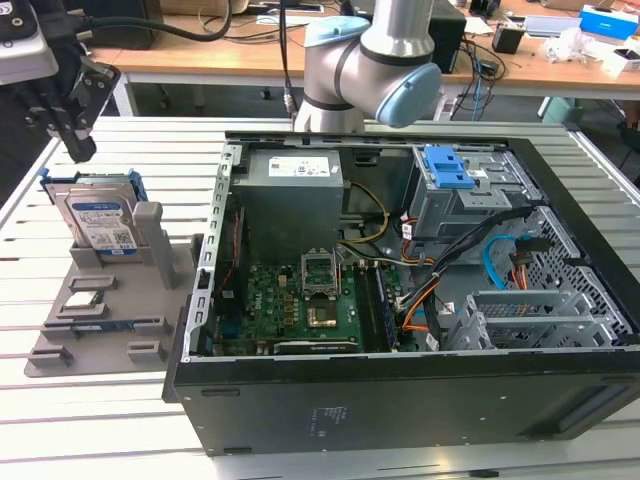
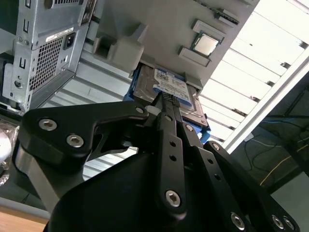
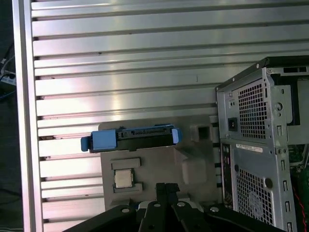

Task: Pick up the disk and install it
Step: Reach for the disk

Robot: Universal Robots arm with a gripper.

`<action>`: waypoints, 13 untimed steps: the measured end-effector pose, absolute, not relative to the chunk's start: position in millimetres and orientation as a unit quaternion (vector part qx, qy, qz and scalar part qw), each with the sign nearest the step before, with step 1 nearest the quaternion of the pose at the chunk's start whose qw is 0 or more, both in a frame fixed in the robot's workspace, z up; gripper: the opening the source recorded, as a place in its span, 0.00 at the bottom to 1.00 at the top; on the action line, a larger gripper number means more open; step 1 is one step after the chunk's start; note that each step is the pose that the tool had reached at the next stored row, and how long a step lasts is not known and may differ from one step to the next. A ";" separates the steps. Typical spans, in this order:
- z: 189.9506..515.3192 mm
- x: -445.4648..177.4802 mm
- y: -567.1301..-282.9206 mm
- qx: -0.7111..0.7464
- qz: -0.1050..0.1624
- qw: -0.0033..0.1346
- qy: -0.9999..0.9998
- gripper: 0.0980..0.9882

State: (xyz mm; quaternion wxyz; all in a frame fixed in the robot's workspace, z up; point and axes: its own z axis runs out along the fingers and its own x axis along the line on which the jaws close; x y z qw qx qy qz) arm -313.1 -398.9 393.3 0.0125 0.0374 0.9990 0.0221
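Silver blue-bracketed hard drive | upright in grey plastic holder | guessing stiff, hefty; grab bracket edges | black gripper above holder, clenched empty

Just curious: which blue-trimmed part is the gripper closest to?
The disk standing on the grey tray, by the gripper; the blue-tabbed cage sits inside the case.
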 end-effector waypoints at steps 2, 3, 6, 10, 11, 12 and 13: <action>393.3 -315.9 -398.9 0.037 0.022 0.012 0.999 0.01; 393.3 -317.8 -398.9 0.037 0.022 0.012 0.999 0.01; 393.3 -322.6 -398.8 0.037 0.022 0.013 0.999 0.01; 393.3 -329.5 -398.8 0.037 0.022 0.012 0.999 0.01; 393.3 -330.7 -398.8 0.037 0.022 0.012 0.999 0.01; 393.3 -331.9 -398.8 0.037 0.022 0.012 0.999 0.01; 393.3 -333.0 -398.8 0.037 0.022 0.012 0.999 0.01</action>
